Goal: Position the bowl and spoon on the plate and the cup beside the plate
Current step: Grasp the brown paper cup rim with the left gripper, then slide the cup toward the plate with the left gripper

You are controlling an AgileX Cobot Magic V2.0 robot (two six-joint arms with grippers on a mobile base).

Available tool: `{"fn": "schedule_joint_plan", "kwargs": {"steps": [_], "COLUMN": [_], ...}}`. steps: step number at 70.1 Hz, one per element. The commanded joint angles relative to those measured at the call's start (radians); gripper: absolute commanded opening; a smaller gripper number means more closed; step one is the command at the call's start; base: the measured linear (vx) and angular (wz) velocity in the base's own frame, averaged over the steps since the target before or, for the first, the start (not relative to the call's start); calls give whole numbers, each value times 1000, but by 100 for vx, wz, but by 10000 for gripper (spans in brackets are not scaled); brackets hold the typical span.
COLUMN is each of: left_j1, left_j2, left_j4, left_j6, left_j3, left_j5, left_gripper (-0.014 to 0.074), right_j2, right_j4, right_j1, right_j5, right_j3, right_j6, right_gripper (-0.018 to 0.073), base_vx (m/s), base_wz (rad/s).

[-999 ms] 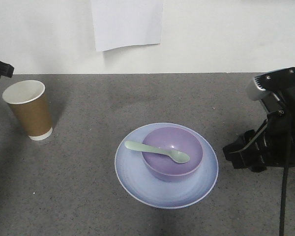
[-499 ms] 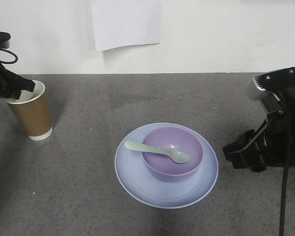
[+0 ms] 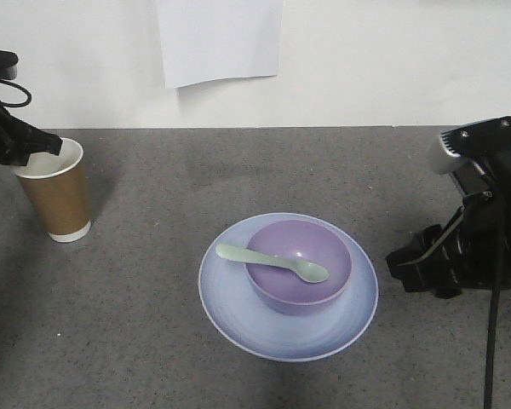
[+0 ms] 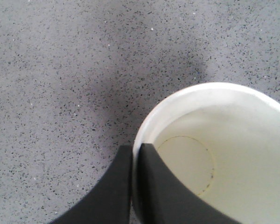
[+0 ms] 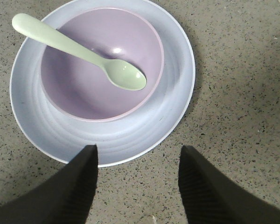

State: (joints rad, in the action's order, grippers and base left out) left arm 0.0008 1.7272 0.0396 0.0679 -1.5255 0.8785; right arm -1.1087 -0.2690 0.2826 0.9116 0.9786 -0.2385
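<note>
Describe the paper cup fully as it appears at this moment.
The cup is tapered brown paper with a white rolled rim, a white inside and a white band at the base. It stands upright and empty on the grey speckled table, far left of the plate and apart from it. The left gripper pinches its rim, one finger inside the wall and one outside.

The speckled grey table (image 3: 153, 281) carries the plate (image 3: 230, 298) and the cup (image 3: 58, 200).
</note>
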Motion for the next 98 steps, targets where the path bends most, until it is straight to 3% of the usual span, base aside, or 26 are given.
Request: {"fn": "schedule_joint_plan", "kwargs": {"steps": [1,16,17,18,34,68,98], "left_j1": [-1,-6,-7,-34,-100,-233,-233], "left_j2": [-70,-146,-151,-223,-292,-311,-256], "left_j4": [-14,-82,-93,-196,-313,-362,-382], "left_j6": [-8,17,22,93,150,151,150], "left_j3": [-29,-29,-29,-3,96,238,277], "left_j5": [-40,6,9,45,24,-66,-134], "left_gripper": [-8,-8,-8,-8,-8,-8,-8], "right_j2": [18,18,18,18,17,17,17], "right_j4": [-12,-12,-12,-12,-33,-36,-35], "right_j1": [-1,-1,-1,-1,-1,-1,-1], "right_j5": [-51,-53,-53,-55,-55,-55,-53], "right_j3": [23,23,23,23,23,23,23], "right_j6": [-2,-2,-2,-2,-2,-2,-2], "right_gripper": [390,390,390,390,390,390,390], "base_vx": [0,0,0,0,0,0,0], "base_wz": [0,0,0,0,0,0,0]}}
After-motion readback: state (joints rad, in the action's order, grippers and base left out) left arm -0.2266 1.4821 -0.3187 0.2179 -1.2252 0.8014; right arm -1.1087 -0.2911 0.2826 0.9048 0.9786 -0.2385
